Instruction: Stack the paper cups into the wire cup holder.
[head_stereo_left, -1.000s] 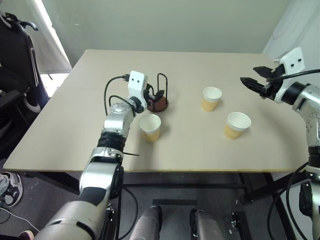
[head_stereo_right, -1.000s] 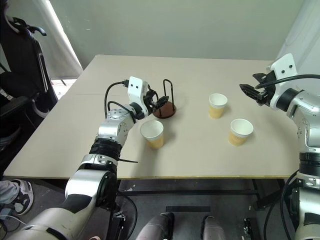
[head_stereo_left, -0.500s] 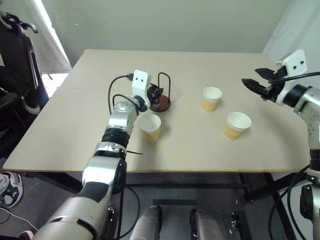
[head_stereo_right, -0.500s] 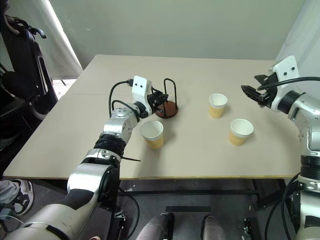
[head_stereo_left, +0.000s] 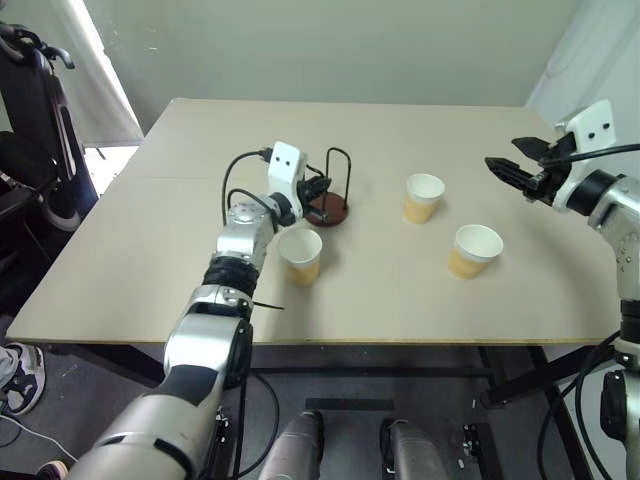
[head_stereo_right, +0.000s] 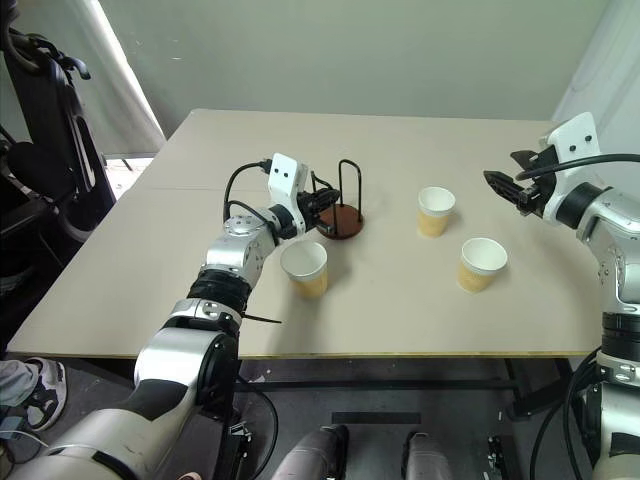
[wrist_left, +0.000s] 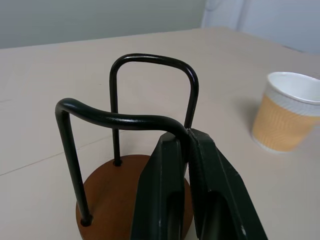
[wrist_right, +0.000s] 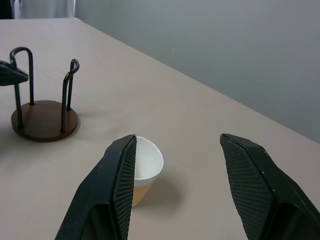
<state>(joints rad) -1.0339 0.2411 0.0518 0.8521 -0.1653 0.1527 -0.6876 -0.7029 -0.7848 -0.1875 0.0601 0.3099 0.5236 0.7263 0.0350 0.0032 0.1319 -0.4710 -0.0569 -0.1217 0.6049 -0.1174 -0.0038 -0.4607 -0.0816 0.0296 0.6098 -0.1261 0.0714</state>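
The wire cup holder (head_stereo_left: 329, 211), a brown disc with two black wire loops, stands left of the table's middle. My left gripper (wrist_left: 189, 137) is shut on the top corner of its nearer loop, level with the table. Three tan paper cups stand upright and apart. One cup (head_stereo_left: 300, 255) is just in front of the holder, one (head_stereo_left: 423, 197) is to its right, and one (head_stereo_left: 473, 250) is nearer the front right. My right gripper (head_stereo_left: 501, 153) hangs open above the table's right side, pointing toward the middle cup (wrist_right: 145, 167), with nothing between its fingers.
The beige table (head_stereo_left: 150, 260) reaches a grey wall at the back. A black chair (head_stereo_left: 35, 130) stands off its left edge. A pale curtain (head_stereo_left: 590, 50) hangs at the right.
My left gripper has gone from open to shut on the holder's wire loop. It has swung to the right, and the holder has slid a little to the right with it. The right arm has kept still.
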